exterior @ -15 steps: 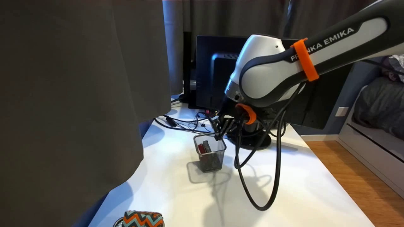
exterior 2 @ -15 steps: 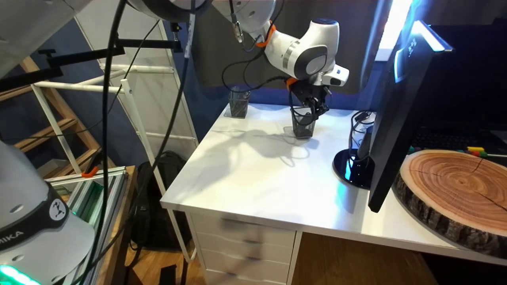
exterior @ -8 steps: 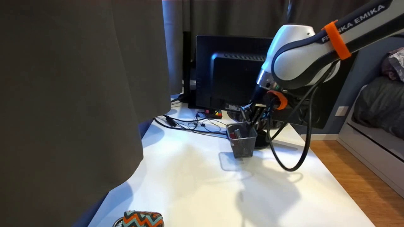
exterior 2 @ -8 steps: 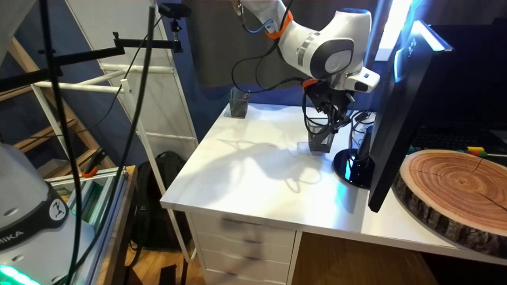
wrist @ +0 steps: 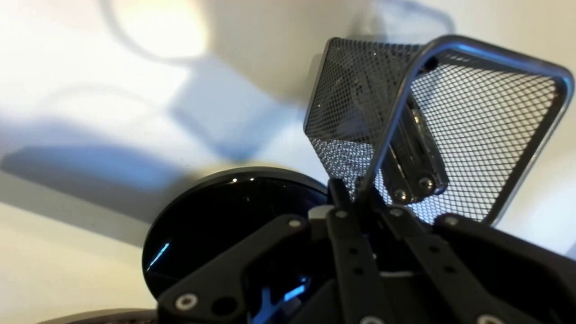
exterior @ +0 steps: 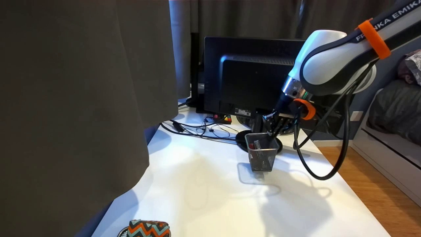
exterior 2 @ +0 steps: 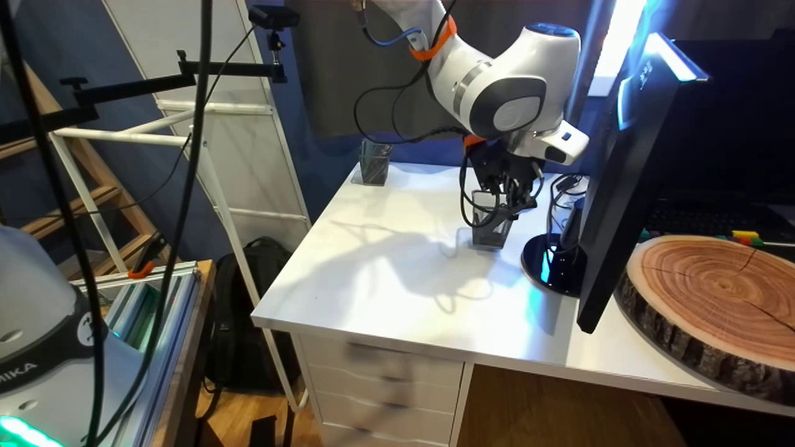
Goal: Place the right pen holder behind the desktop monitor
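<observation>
The right pen holder, a dark wire-mesh cup [exterior: 262, 159], holds a grey tool and something red. It also shows in an exterior view [exterior 2: 489, 236] and, tilted in the picture, in the wrist view [wrist: 342, 108]. My gripper [wrist: 360, 191] is shut on its rim, one finger on each side of the wall. In an exterior view the gripper [exterior: 273, 131] is at the cup's upper corner. The cup hangs close over the desk; I cannot tell whether it touches. The desktop monitor [exterior: 253, 79] shows its back; its round base [exterior 2: 553, 267] is beside the cup.
Black cables [exterior: 197, 131] lie on the desk beside the monitor base. A zigzag-patterned container [exterior: 149, 228] stands at the near edge. Another mesh cup [exterior 2: 375, 164] stands at the desk's far left corner. A wood slab [exterior 2: 714, 298] lies on the monitor's screen side.
My gripper has carried the cup across the desk toward the monitor base. In the last half second it moved slightly back from the monitor. The grip stays shut on the rim.
</observation>
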{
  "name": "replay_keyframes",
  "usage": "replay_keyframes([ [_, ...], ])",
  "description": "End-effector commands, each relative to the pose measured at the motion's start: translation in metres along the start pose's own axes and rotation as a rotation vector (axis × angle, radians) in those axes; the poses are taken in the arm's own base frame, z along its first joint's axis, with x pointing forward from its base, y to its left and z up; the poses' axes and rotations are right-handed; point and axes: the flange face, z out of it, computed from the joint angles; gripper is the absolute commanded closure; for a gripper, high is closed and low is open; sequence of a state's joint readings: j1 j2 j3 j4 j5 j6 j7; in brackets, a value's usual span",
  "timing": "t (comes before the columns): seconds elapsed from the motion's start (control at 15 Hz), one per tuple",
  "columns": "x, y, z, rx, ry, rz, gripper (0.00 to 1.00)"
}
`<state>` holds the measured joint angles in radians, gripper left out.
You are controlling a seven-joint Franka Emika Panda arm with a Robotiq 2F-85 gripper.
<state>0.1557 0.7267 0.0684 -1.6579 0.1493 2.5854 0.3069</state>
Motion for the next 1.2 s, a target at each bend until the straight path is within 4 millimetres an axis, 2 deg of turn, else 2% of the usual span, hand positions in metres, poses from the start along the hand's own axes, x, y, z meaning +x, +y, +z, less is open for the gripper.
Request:
replay_keyframes([
  [0.0,-0.009,-0.005,-0.001,0.056,0.039,0.021,0.98],
  [0.47,-0.016,-0.007,0.004,0.088,0.077,0.019,0.98],
  [0.53,-0.017,-0.007,0.004,0.087,0.072,0.025,0.66],
  [0.6,-0.019,-0.007,0.004,0.087,0.060,0.029,0.65],
  [0.93,-0.016,-0.003,-0.004,0.061,0.104,0.044,0.32],
  [1.13,-0.010,-0.009,-0.007,0.110,0.156,-0.098,0.11],
])
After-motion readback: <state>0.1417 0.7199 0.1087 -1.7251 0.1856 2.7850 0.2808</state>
